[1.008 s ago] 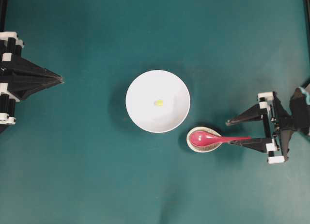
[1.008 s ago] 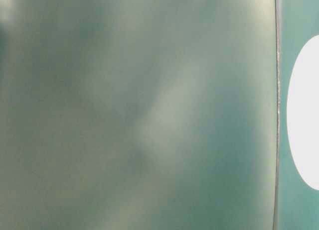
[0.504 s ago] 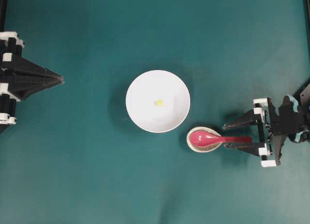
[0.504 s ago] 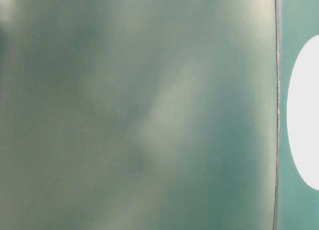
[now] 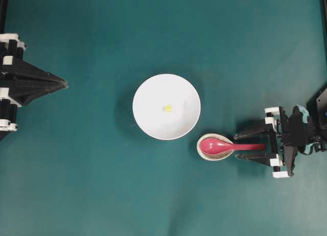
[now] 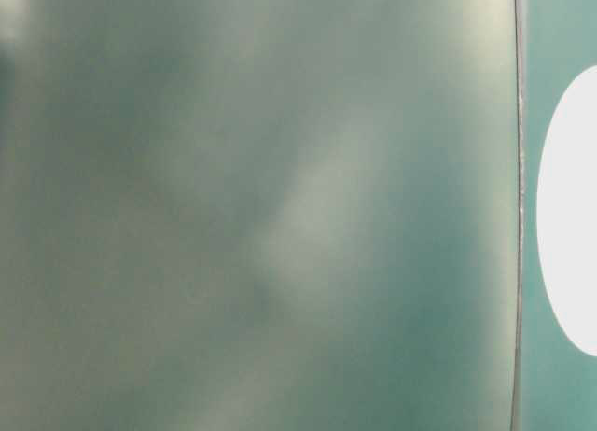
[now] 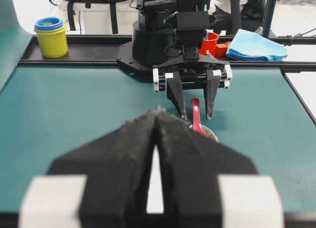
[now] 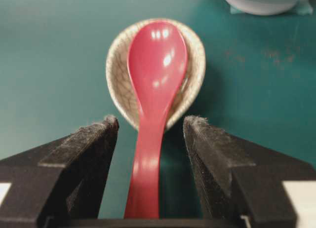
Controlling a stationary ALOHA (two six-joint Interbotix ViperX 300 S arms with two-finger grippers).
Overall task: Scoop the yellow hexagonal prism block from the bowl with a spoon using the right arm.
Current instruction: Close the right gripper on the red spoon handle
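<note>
The yellow hexagonal prism block (image 5: 167, 108) lies near the middle of the white bowl (image 5: 153, 93). The red-pink spoon (image 5: 219, 145) rests with its scoop in a small speckled dish (image 5: 203, 153), its handle pointing right. My right gripper (image 5: 236, 146) is open and low at the table, one finger on each side of the handle without touching it. In the right wrist view the spoon (image 8: 155, 90) runs straight between the fingers of the right gripper (image 8: 153, 120). My left gripper (image 5: 64, 83) is shut and empty at the far left.
The speckled dish (image 8: 118, 75) sits just right of and below the bowl (image 8: 266, 1). Behind the right arm, off the mat, stand a yellow cup stack (image 7: 51, 38), a red cup (image 7: 210, 43) and a blue cloth (image 7: 259, 45). The table-level view is blurred.
The right gripper has shifted toward the front of the table and turned square to the spoon, so the handle now lies between its fingers instead of under one. The left arm is still.
</note>
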